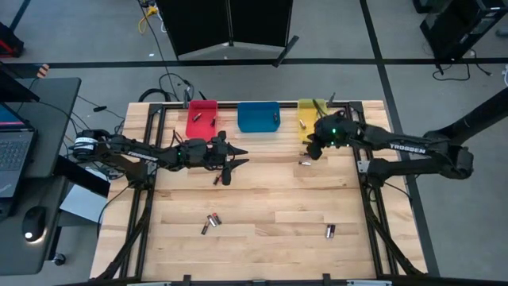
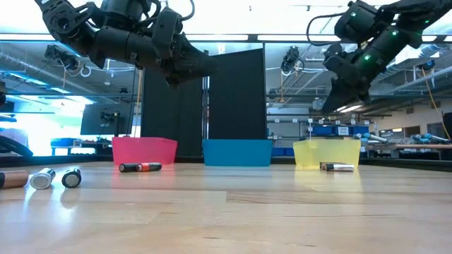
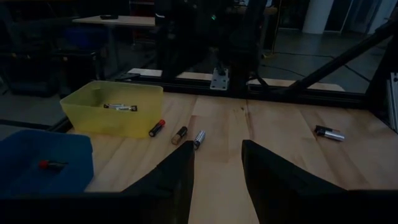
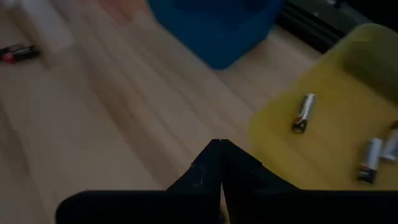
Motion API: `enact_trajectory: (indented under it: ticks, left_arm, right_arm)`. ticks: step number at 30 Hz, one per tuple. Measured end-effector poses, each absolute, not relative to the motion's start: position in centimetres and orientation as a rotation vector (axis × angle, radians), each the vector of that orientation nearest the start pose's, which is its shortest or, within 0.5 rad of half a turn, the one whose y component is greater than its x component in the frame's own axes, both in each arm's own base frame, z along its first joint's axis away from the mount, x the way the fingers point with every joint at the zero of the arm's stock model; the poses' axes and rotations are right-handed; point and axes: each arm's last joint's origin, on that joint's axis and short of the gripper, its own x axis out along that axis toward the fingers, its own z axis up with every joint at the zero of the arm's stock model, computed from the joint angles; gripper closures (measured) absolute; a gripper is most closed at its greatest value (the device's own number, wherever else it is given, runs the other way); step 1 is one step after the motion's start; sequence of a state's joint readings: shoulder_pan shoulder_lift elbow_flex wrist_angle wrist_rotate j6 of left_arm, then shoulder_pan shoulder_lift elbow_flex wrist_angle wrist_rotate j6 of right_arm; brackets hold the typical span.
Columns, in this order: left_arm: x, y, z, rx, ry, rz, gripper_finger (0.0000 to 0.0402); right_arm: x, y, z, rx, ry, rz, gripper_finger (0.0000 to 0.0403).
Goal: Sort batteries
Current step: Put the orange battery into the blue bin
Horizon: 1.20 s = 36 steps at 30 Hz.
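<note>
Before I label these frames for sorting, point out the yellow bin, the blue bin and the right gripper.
yellow bin point(image 3: 112, 118): left wrist view, front wall.
blue bin point(image 1: 258, 121): high view, floor.
right gripper point(image 4: 219, 148): right wrist view, shut fingertips.

The table point(image 1: 262, 202) is showing pale wooden planks with a smooth, faintly sheened finish, framed by matt black metal rails point(image 1: 373, 210). The red bin point(image 2: 144, 150), blue bin point(image 2: 237, 152) and yellow bin point(image 2: 326, 153) are looking like smooth plastic, the yellow one slightly translucent. The batteries point(image 4: 303, 113) are gleaming as silvery metal with darker bands. The right gripper point(image 4: 219, 163) is appearing matt black.
</note>
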<state>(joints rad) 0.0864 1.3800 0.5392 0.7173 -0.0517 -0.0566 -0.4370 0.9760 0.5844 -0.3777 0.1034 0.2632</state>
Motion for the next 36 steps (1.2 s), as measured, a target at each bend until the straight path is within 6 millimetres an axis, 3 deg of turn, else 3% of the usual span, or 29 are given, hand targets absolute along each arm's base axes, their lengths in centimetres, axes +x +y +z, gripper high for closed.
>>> enact_trajectory:
  ticks: [14, 23, 28, 36]
  left_arm:
    - [27.3, 2.5, 20.8, -0.069, 0.121, 0.143, 0.0261]
    - [27.1, 2.6, 20.1, -0.109, 0.199, 0.150, 0.0299]
    - [27.1, 2.6, 19.9, -0.110, 0.219, 0.150, 0.0326]
    - [27.1, 2.6, 19.8, -0.111, 0.223, 0.147, 0.0336]
  right_arm:
    - [18.7, -6.2, 21.1, 0.344, 0.634, -0.551, 0.0396]
    - [19.8, -5.0, 19.8, 0.276, 0.729, -0.492, 0.0393]
    - [19.5, -5.0, 19.3, 0.244, 0.770, -0.512, 0.0393]
    - [17.5, -5.3, 15.6, 0.205, 0.850, -0.632, 0.0389]
